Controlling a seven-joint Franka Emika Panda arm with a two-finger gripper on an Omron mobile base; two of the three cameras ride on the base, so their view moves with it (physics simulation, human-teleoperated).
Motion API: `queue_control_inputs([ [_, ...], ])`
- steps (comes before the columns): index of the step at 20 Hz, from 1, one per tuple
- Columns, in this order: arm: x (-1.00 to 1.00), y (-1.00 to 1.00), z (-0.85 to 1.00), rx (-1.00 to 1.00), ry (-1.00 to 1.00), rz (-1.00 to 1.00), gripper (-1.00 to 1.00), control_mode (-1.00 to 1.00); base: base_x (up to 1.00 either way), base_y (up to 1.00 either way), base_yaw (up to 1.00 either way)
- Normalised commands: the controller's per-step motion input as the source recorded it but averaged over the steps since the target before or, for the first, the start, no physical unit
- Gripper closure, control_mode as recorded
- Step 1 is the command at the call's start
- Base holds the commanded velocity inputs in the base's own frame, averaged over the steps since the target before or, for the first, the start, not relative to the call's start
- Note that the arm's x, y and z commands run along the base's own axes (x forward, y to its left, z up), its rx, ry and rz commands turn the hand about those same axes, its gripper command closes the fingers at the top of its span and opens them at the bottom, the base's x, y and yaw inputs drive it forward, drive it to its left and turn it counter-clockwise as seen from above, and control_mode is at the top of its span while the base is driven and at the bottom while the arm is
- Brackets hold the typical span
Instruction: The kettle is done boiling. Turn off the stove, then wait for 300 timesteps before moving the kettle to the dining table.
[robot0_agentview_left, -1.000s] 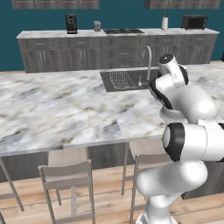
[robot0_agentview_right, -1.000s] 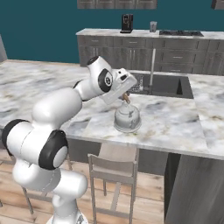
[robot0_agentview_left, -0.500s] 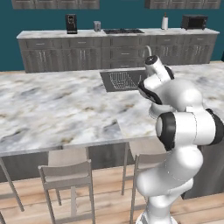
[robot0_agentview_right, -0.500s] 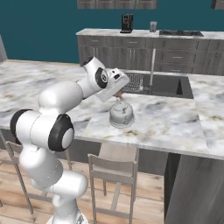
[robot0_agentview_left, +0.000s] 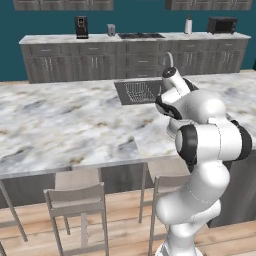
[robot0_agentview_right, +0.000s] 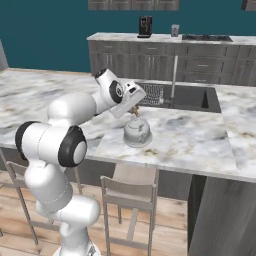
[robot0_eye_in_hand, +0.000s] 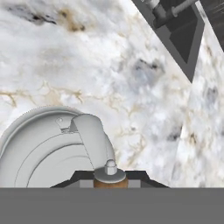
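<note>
We observed the kettle hanging from the claw just above the marble bench, on the stool side of the inset sink and near the bench's front edge. The claw sat directly over the kettle, its jaws drawn together around the brown knob at the top of the kettle's handle. The stove lay on the rear counter, well apart from the kettle, beyond the sink. Two stools stood below the bench edge.
</note>
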Motion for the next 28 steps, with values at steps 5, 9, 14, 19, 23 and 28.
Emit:
queue_control_inputs([
  [5, 0.22, 0.0, -0.16, 0.0, 0.0, 0.06, 1.0, -1.0, 0.0, 0.0, 0.0],
  [9, 0.27, 0.01, -0.19, 0.0, 0.0, 0.04, 1.0, -1.0, 0.0, 0.0, 0.0],
  [14, 0.24, 0.03, -0.15, 0.0, 0.0, 0.04, 1.0, -1.0, 0.0, 0.0, 0.0],
  [19, 0.26, 0.06, -0.06, 0.0, 0.0, 0.03, 1.0, -1.0, 0.0, 0.0, 0.0],
  [23, 0.25, 0.05, -0.06, 0.0, 0.0, 0.03, 1.0, -1.0, 0.0, 0.0, 0.0],
  [28, 0.25, 0.03, -0.07, 0.0, 0.01, 0.04, 1.0, -1.0, 0.0, 0.0, 0.0],
])
